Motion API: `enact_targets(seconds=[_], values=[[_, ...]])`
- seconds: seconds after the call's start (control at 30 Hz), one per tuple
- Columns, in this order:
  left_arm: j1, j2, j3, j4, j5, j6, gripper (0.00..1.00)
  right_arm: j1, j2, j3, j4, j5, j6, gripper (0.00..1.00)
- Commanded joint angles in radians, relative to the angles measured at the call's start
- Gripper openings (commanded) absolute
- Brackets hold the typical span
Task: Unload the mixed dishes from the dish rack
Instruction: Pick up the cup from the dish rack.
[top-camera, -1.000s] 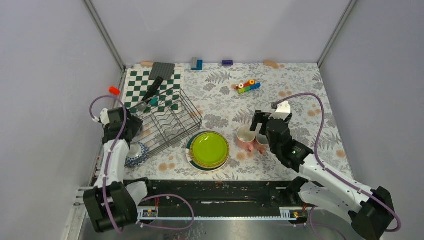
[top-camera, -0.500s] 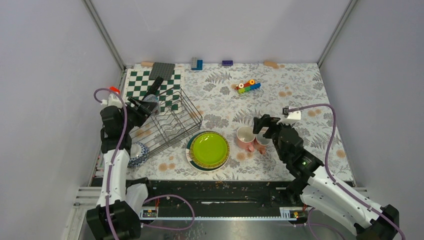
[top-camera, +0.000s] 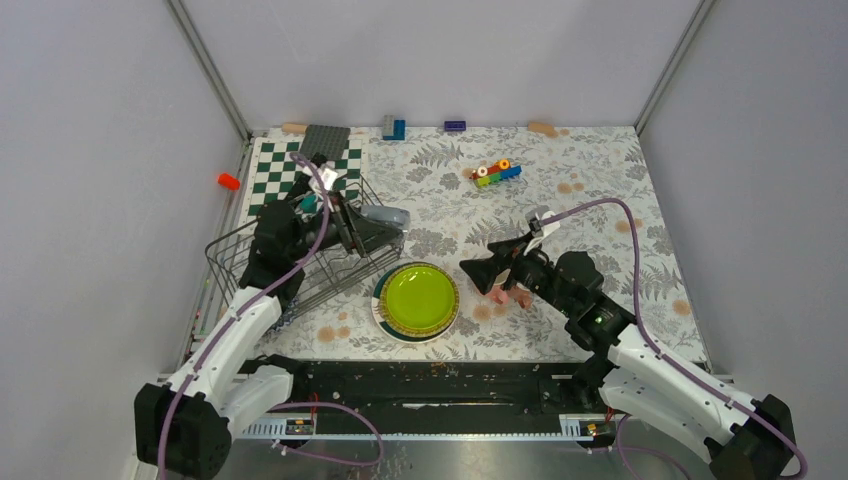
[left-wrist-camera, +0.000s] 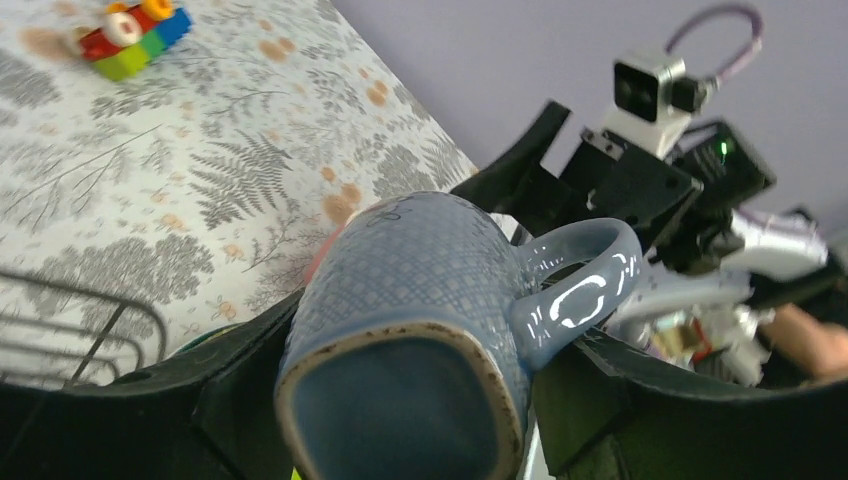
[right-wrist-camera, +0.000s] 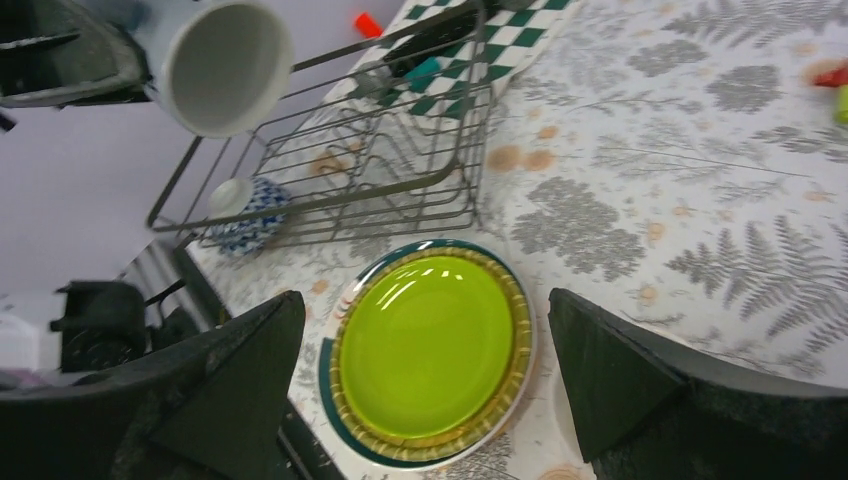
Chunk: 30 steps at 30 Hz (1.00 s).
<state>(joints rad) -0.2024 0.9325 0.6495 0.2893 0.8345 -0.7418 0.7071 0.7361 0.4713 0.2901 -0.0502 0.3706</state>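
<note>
Top external view: left gripper (top-camera: 368, 229) clasps a blue-grey mug (top-camera: 386, 214) in the air above the right end of the rack (top-camera: 300, 262); the black wire rack stands on the floral table (top-camera: 600, 180), beside the chequered board (top-camera: 290, 165); just right of the rack lie the stacked plates (top-camera: 418, 300), lime-green on top, yellow beneath, a white green-rimmed one lowest; right gripper (top-camera: 490, 258), jaws spread wide and holding nothing, hovers over the pink cups (top-camera: 506, 291), which it largely hides, just right of the plates; toy bricks (top-camera: 497, 172) sit well apart, toward the far edge.

Left wrist view: mug seen base-first, pinched between both fingers (left-wrist-camera: 240, 390), its handle turned to the right; the right arm shows beyond it.

Right wrist view: spread fingers (right-wrist-camera: 640, 380) frame the plates; the mug's pale mouth faces this camera at upper left, above the rack; a blue-and-white bowl (right-wrist-camera: 245, 212) rests in the rack's left end, within the wires.
</note>
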Motion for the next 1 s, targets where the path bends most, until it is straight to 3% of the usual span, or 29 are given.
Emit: enact_targets(seconds=[0.0,0.1,0.2,0.37,0.53,0.63,0.77,0.87,0.97], values=[[-0.116,0.030,0.128,0.001,0.042,0.327,0.00,-0.004,0.015,0.058,0.064,-0.215,0.026,0.99],[-0.166,0.051,0.161,-0.021,0.109,0.500,0.00,-0.003,0.017,0.070,0.066,-0.286,0.047,0.99],[-0.214,0.064,0.211,-0.093,0.051,0.575,0.00,-0.003,0.008,0.065,0.113,-0.376,0.040,0.99],[-0.250,0.129,0.287,-0.193,-0.066,0.379,0.00,-0.004,-0.035,0.079,0.133,-0.406,-0.072,0.93],[-0.269,0.157,0.237,-0.128,-0.089,0.250,0.00,-0.002,-0.044,0.149,0.085,-0.319,-0.160,0.89],[-0.289,0.155,0.195,-0.059,-0.064,0.273,0.00,-0.003,-0.013,0.229,-0.010,-0.233,-0.027,0.84],[-0.337,0.113,0.135,0.020,-0.183,0.499,0.00,-0.002,0.044,0.318,-0.213,-0.155,0.224,0.84],[-0.370,0.090,0.081,0.170,-0.306,0.658,0.00,-0.002,0.067,0.313,-0.218,-0.201,0.343,0.85],[-0.372,0.089,0.082,0.267,-0.319,0.754,0.00,-0.002,0.082,0.312,-0.219,-0.213,0.437,0.85]])
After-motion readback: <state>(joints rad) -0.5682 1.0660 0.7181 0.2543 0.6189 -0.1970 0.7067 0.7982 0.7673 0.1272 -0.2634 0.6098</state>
